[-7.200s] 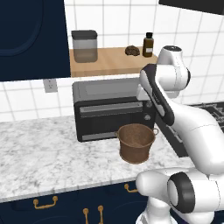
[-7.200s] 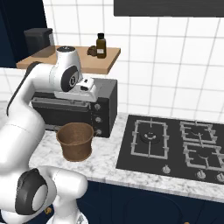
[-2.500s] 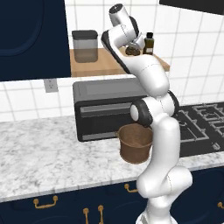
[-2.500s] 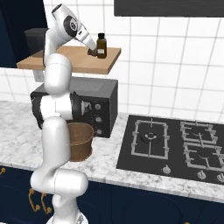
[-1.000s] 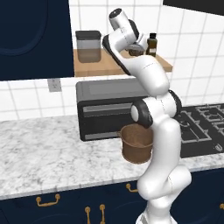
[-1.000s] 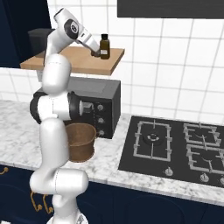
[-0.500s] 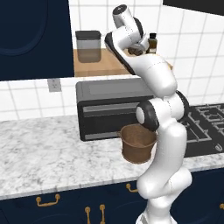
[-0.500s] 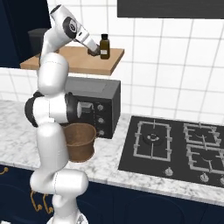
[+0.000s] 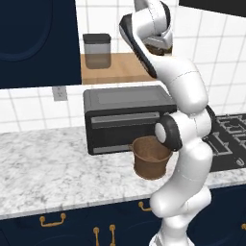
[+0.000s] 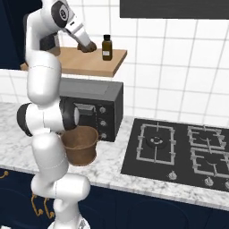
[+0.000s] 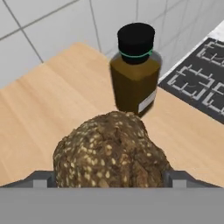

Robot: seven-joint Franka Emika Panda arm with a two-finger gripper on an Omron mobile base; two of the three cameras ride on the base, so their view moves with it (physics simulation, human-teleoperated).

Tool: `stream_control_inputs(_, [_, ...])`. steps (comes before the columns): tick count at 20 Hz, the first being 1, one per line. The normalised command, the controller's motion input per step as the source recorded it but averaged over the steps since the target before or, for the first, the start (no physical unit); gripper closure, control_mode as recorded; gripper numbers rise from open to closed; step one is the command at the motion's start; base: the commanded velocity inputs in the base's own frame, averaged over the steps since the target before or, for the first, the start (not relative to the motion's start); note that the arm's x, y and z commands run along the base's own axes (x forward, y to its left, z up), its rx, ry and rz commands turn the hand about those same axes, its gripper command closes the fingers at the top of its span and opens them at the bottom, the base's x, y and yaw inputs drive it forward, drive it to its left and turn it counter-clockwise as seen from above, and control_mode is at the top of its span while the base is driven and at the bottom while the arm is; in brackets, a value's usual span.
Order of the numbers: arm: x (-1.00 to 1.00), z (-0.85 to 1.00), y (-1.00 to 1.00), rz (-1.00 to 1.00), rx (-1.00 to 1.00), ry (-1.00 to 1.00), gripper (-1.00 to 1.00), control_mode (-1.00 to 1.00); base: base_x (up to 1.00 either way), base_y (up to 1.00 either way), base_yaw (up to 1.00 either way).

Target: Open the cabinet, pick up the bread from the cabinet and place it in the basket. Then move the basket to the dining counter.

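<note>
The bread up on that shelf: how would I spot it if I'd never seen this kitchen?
Find the black microwave on the marble counter, then look at the light wooden shelf board of the cabinet just above it. The bread is held there between the gripper fingers, just off the shelf, beside a brown glass bottle. Unlike the smooth, black-capped bottle, it is a low, lumpy, dark brown roll speckled with pale seeds.

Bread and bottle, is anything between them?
No. In the hand view the bread is just before the bottle, with bare shelf around them.
</note>
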Motion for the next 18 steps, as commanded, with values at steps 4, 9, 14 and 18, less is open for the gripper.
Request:
stream_control_inputs(4, [-1.00, -0.01, 0.00, 0.20, 0.08, 0.00, 1.00, -1.00, 0.00, 0.00, 0.00])
stream_control_inputs(9, [-1.00, -0.19, -0.02, 0.30, 0.10, 0.00, 1.00, -1.00, 0.00, 0.00, 0.00])
stream_control_inputs(14, [-1.00, -0.56, -0.01, 0.36, 0.07, -0.02, 1.00, -1.00, 0.00, 0.00, 0.00])
stream_control_inputs(18, [-1.00, -0.24, 0.00, 0.35, 0.02, -0.13, 1.00, -1.00, 0.00, 0.00, 0.00])
